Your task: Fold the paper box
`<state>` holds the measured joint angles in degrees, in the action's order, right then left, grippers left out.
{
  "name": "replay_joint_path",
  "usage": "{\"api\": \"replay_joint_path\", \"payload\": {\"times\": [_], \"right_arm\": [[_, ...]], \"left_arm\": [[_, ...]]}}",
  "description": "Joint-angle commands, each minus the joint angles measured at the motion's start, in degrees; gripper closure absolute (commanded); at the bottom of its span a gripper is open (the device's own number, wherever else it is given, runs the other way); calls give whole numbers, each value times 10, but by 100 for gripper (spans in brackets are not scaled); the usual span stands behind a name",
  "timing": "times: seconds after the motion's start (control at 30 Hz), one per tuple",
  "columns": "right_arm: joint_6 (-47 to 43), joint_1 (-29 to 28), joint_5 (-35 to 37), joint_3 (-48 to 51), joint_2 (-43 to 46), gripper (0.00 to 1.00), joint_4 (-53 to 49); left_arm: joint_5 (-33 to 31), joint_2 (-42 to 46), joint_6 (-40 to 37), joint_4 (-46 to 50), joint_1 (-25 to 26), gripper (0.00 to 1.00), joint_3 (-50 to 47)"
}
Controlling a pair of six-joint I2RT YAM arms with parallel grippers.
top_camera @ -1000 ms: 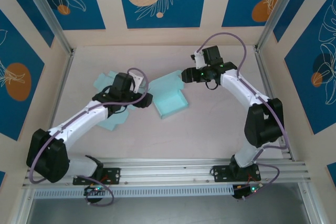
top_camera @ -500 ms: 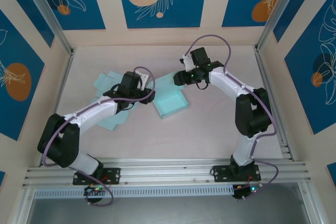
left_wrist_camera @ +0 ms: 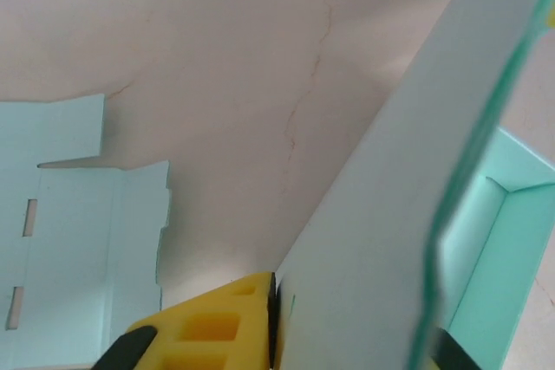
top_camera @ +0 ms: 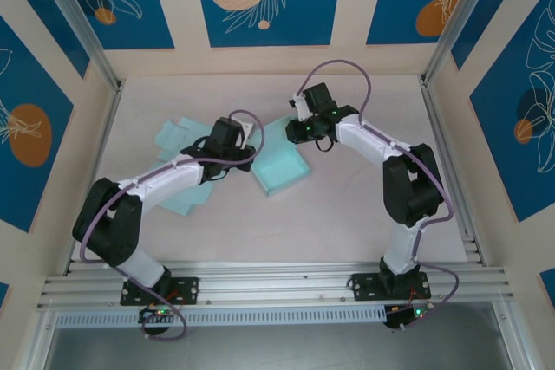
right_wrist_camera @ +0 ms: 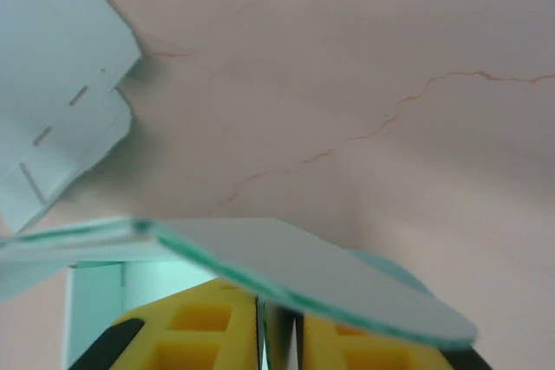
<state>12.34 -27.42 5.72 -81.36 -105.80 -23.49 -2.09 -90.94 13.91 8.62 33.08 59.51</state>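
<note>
Out in the middle of the table [top_camera: 347, 205] sits the teal paper box [top_camera: 282, 166], the left gripper [top_camera: 249, 158] clamped on the left side of its raised lid and the right gripper [top_camera: 297, 132] pinching its far flap between yellow fingers [right_wrist_camera: 199, 335] (a flat teal sheet [top_camera: 173, 138] lies just beside it, under the left arm).

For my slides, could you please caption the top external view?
Left arm and right arm each pinch a flap of the teal paper box.
</note>
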Motion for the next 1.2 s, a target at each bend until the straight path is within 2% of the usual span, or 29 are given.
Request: {"api": "replay_joint_path", "payload": {"times": [0.0,0.17,0.27,0.53,0.7,0.83,1.0,1.17], "right_arm": [[33,-31,66,22,28,85,15],[88,-71,193,48,44,90,32],[113,-86,233,64,52,90,52],[152,-98,259,95,60,91,98],[159,-106,281,108,65,91,111],[161,-109,292,117,70,91,118],[164,-119,299,125,71,91,127],[175,-127,298,135,69,91,130]], "left_arm": [[-24,-19,43,-18,11,90,36],[-52,-50,97,-49,17,87,55],[-71,-67,120,-71,24,85,64],[-95,-98,172,-123,41,73,82],[-76,-109,191,-129,54,67,89],[-63,-109,206,-128,58,67,84],[-33,-120,238,-139,62,77,80],[-19,-130,269,-156,63,76,69]]}}
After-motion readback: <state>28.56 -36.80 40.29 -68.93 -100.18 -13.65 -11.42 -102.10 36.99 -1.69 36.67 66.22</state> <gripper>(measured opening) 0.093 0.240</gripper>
